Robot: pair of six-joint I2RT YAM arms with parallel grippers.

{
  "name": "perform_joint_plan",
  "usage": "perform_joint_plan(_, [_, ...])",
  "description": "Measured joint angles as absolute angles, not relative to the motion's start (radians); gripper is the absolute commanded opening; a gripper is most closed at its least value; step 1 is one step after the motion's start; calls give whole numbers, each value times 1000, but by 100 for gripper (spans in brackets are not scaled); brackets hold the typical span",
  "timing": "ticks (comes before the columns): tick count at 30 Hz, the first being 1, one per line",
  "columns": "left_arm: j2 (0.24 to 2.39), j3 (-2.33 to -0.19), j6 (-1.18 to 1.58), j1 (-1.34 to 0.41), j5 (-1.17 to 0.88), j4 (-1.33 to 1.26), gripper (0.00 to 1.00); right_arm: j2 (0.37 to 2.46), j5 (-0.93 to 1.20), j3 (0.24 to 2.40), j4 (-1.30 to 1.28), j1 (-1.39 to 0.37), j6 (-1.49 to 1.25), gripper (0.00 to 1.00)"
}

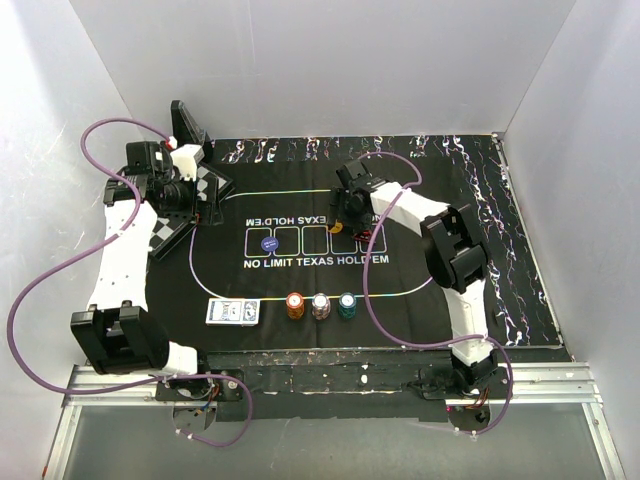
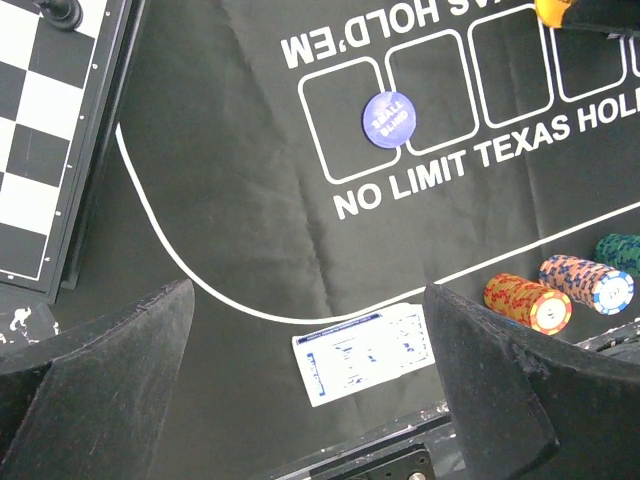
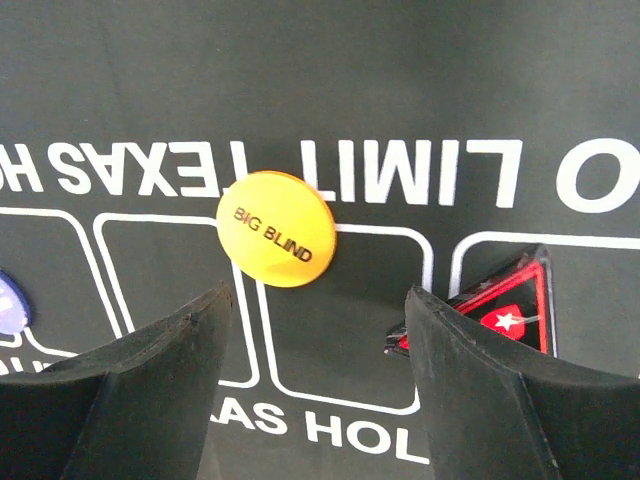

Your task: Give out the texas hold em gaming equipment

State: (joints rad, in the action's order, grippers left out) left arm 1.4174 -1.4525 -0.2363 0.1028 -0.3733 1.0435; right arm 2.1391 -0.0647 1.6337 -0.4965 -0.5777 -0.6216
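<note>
The yellow disc [image 3: 276, 228] marked BIG BLIND lies flat on the mat's card boxes, just ahead of my open right gripper [image 3: 318, 300]. The red triangle marker [image 3: 510, 300] lies partly behind its right finger. Nothing sits between those fingers. From above, that gripper [image 1: 350, 215] hovers over the yellow disc [image 1: 338, 228]. A blue SMALL BLIND disc [image 2: 387, 120] lies across the line between the two leftmost boxes. The playing cards [image 2: 365, 352] rest near the mat's front edge, beside orange [image 2: 527, 301], white [image 2: 588, 283] and teal [image 2: 622, 252] chip stacks. My left gripper [image 2: 308, 300] hangs high and open, empty.
The chessboard [image 2: 40, 150] lies at the left edge of the black mat [image 1: 420, 290], under the left arm. White walls close in the left, back and right sides. A metal rail [image 1: 330, 385] runs along the front by the arm bases.
</note>
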Motion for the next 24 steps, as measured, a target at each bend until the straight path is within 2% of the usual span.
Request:
perform_joint_plan(7, [1390,-1433,-244,103,-357,1037,100,2131,-134,1624,-509,-628,-597,63])
perform_joint_plan(16, [1388,-1433,-225,103,-369,1023,100,2202,-245,1731,-596,-699,-570,44])
perform_joint_plan(24, [1401,-1432,-224,103,-377,1015,100,2269,-299,1840,-655,-694,-567,38])
